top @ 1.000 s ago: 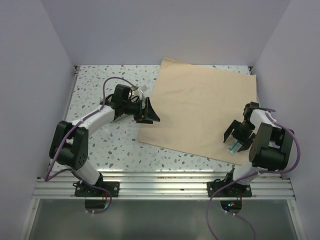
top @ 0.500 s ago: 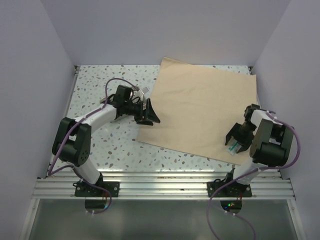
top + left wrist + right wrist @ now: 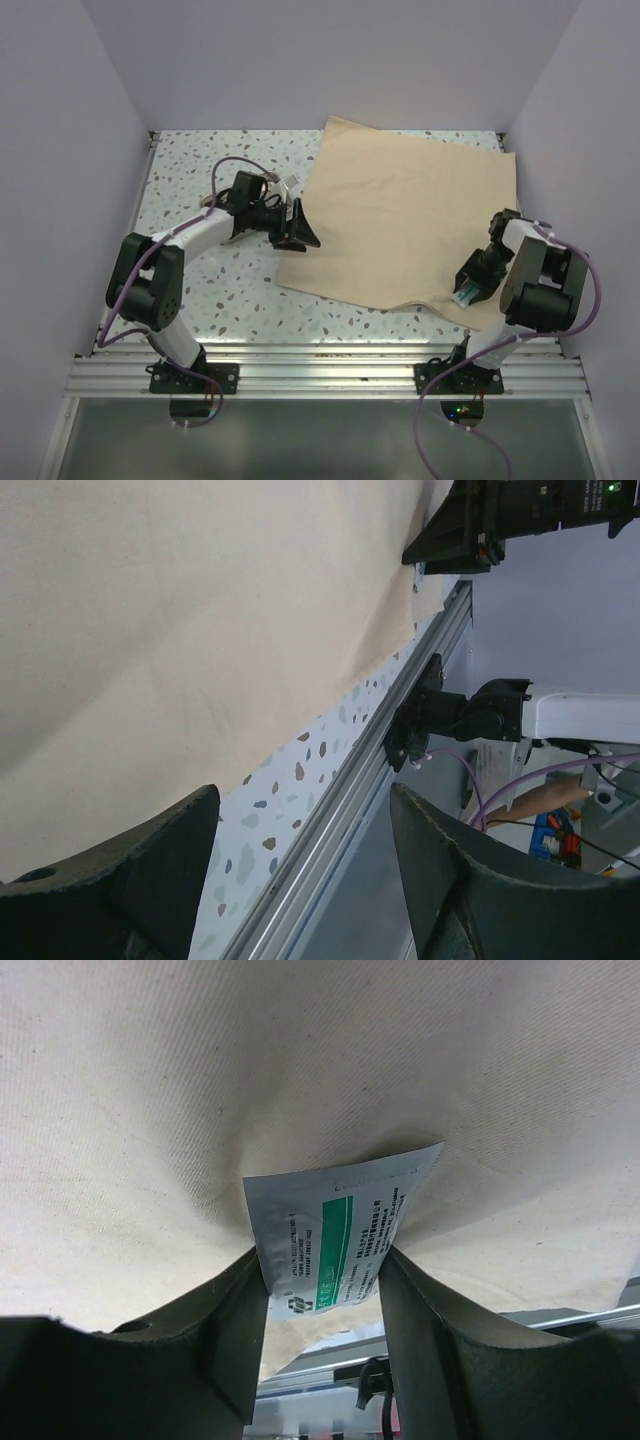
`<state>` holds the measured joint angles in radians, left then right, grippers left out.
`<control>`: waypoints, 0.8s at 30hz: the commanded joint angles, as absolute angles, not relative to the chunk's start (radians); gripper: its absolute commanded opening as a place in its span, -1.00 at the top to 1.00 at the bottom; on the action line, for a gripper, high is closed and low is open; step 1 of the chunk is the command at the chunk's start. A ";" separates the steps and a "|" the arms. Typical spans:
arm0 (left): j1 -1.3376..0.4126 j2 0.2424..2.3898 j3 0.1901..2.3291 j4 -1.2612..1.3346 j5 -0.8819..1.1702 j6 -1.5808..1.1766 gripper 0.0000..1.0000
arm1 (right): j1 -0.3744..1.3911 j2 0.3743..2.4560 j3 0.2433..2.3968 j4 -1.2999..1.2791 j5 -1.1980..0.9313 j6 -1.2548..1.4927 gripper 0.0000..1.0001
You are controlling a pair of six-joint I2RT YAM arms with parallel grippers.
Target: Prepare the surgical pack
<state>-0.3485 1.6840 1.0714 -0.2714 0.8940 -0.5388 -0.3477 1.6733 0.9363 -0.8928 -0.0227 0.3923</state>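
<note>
Right jaws pinching packet [image 3: 335, 1240], print legible — wrist only

Left arm [image 3: 190, 238], right arm [image 3: 535, 290]: white links, black joint housings showing. Purple cable [image 3: 598, 290] looping off each, running down toward aluminium rail [image 3: 320, 378]. Black base plates [image 3: 195, 378] sitting on rail. Fingers [image 3: 130, 880] black, curved. Green LED [image 3: 612, 487] glowing on right arm.

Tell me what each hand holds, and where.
Right hand pinches the labelled packet by its sides, at the near corner of the wrap sheet; left hand holds nothing.
</note>
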 commanded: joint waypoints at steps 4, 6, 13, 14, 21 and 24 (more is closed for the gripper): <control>-0.347 1.701 1.103 -0.267 0.919 -0.523 -0.45 | -0.351 1.638 0.939 -0.883 -0.011 0.394 0.03; -0.347 1.704 1.103 -0.265 0.920 -0.523 -0.45 | -0.351 1.632 0.946 -0.890 -0.011 0.393 0.04; -0.347 1.698 1.091 -0.265 0.922 -0.520 -0.45 | -0.351 1.618 0.963 -0.914 -0.011 0.394 0.16; -0.347 1.698 1.091 -0.262 0.922 -0.520 -0.45 | -0.351 1.615 0.963 -0.916 -0.011 0.394 0.18; -0.347 1.703 1.086 -0.253 0.927 -0.525 -0.45 | -0.351 1.602 0.997 -0.943 -0.021 0.382 0.41; -0.347 1.703 1.086 -0.238 0.934 -0.526 -0.46 | -0.351 1.580 1.021 -0.953 -0.055 0.391 0.41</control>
